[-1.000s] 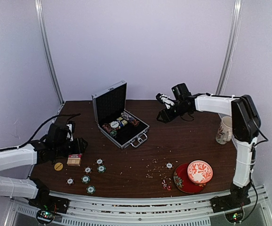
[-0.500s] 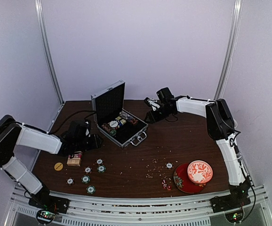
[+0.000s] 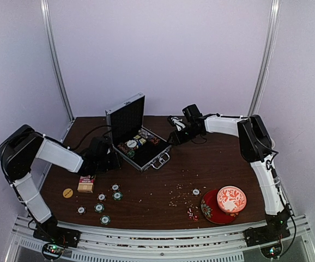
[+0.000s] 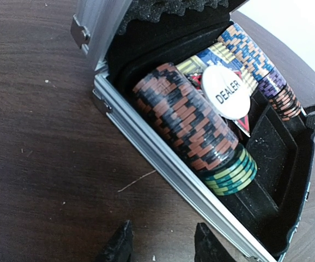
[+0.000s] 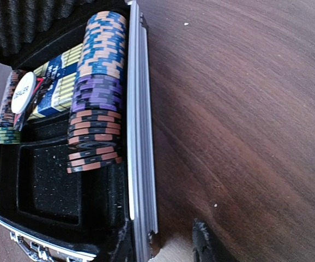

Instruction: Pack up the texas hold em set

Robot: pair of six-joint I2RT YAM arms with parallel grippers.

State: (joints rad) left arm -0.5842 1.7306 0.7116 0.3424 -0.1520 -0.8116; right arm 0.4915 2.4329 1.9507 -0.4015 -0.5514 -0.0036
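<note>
The silver briefcase [image 3: 141, 143] stands open in the middle of the table, lid up. Rows of dark and coloured chips [image 4: 187, 123] and a white dealer button [image 4: 226, 91] lie in its black lining. My left gripper [image 3: 112, 162] is open and empty, low over the table just outside the case's left wall [image 4: 163, 164], with its fingertips [image 4: 119, 248] apart. My right gripper [image 3: 170, 137] is open and straddles the case's right wall [image 5: 141, 164], one finger inside and one finger [image 5: 204, 243] outside. The red-tan card box [image 3: 86, 184] and several loose green/white chips [image 3: 99, 207] lie at the front left.
One more chip [image 3: 196, 192] and tiny red dice [image 3: 192, 213] lie amid scattered specks near the patterned bowl [image 3: 231, 198] on its red saucer [image 3: 209, 212]. A yellow disc [image 3: 67, 192] lies left of the card box.
My left gripper has moved right, from by the card box to the case's left wall. My right gripper swung left to the case's right wall, then barely moved.
</note>
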